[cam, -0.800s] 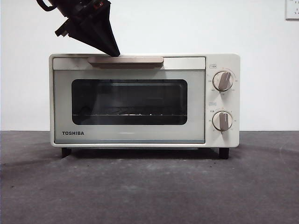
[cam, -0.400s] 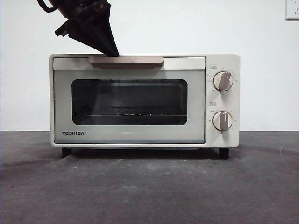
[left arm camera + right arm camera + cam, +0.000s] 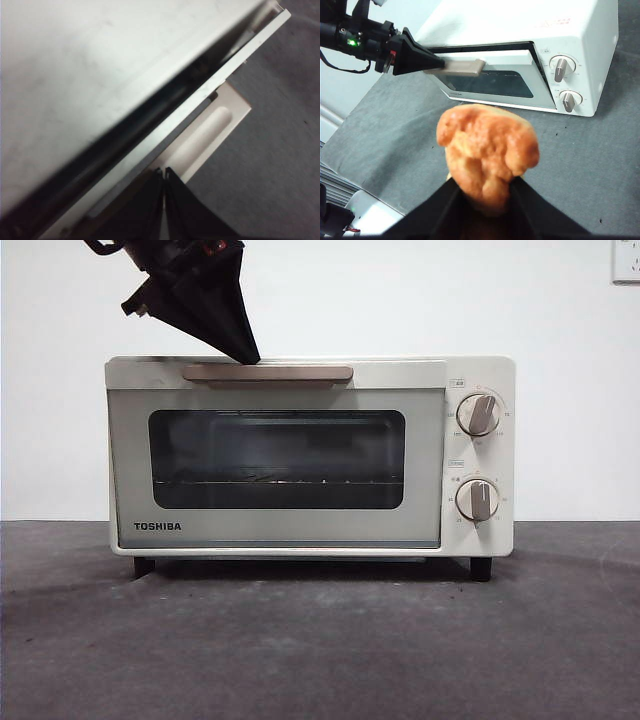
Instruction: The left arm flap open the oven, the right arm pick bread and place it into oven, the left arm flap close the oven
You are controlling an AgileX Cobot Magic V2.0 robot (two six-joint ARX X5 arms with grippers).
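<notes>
White wall behind, dark grey surface (image 3: 320, 640) below. Oven (image 3: 310, 455) stood centre, door (image 3: 275, 465) cracked ajar at its top edge. Left pincer (image 3: 245, 352), tips clenched together, hooked behind the left part of the handle (image 3: 268, 372). Right pincer (image 3: 482, 192) waited well in front, grasping the bread (image 3: 487, 150). Best, I judged, to draw the handle outward and down along the hinge arc, slowly, lest the tips slip off.

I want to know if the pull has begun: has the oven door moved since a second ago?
Yes. The door has tipped slightly outward at its top from the oven; its handle sits slightly lower. The left end effector touches the handle.
</notes>
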